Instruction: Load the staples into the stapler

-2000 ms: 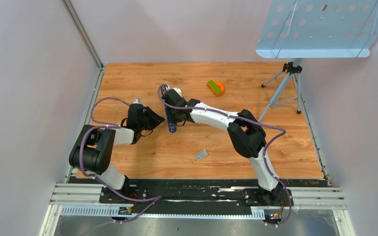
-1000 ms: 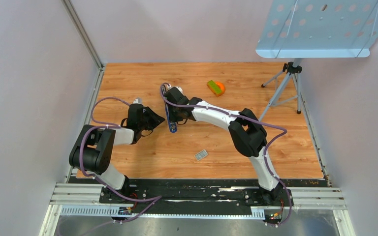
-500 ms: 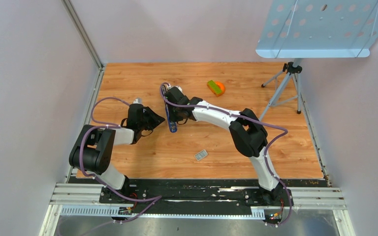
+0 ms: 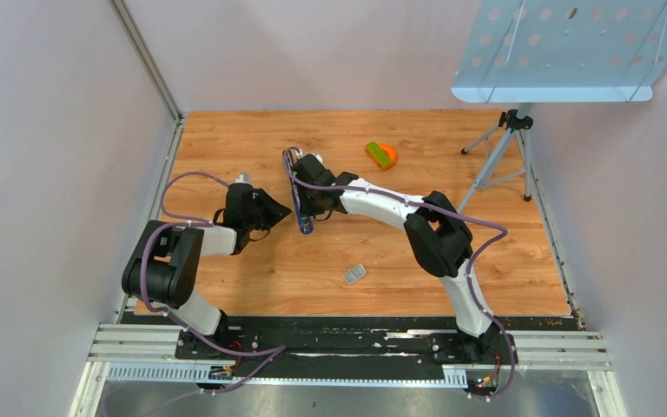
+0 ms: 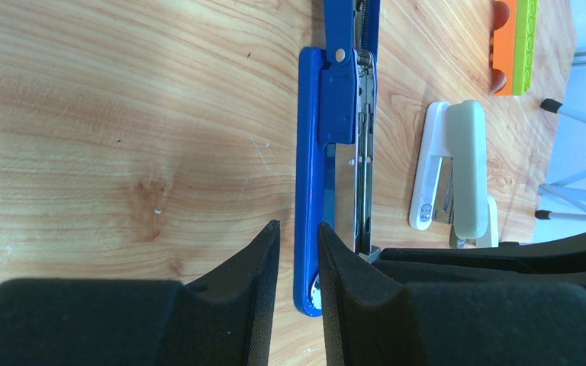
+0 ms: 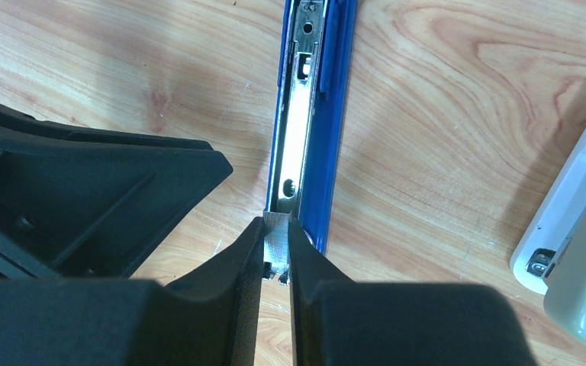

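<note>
Most of staples (image 6: 277,231) hidden between right jaws | blue stapler (image 6: 337,114) cropped

Wood-grain tabletop (image 4: 226,139). On it: blue stapler (image 5: 311,175) nr ctr, lying open w/ metal channel up; pale stapler (image 5: 458,168) just beside it; orange-green block (image 4: 381,155) twd back; small pale card (image 4: 355,274) nr front; tripod (image 4: 497,161) feet at R.

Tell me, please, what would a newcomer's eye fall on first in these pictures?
First, the blue stapler lying open mid-table, its bright metal channel bared. At the channel's end the right gripper pinches the staples, a small silvery strip, while the left gripper hovers just left of the blue base. A pale stapler lies beside it.
</note>
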`<state>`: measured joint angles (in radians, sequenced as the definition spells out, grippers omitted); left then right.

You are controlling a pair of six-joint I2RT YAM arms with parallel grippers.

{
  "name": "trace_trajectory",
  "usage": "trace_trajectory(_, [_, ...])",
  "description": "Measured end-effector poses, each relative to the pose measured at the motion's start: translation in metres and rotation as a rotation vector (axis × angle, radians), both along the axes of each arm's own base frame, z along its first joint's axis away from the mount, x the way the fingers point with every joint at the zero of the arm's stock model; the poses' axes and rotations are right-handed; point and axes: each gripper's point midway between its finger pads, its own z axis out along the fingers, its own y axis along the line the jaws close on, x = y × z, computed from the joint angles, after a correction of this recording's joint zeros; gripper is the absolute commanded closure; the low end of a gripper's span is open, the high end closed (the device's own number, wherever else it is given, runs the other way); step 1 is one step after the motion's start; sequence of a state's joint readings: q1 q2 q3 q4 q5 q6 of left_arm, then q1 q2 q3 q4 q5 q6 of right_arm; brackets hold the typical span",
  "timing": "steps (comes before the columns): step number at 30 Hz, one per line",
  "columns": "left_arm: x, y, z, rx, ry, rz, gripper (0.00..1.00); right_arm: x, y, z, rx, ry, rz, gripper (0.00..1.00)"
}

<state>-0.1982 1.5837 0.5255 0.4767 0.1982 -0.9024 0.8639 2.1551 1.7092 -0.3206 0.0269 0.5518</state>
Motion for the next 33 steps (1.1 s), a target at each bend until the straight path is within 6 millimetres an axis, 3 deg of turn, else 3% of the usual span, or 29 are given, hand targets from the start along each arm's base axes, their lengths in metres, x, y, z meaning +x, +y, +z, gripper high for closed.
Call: trace_trajectory(33, [0.0015,-0.0010,-0.0009,-0.013,0.001,0.006,0.73,0.0011,-0.0041,-0.0034,0.005,-0.022,0.010,0.81])
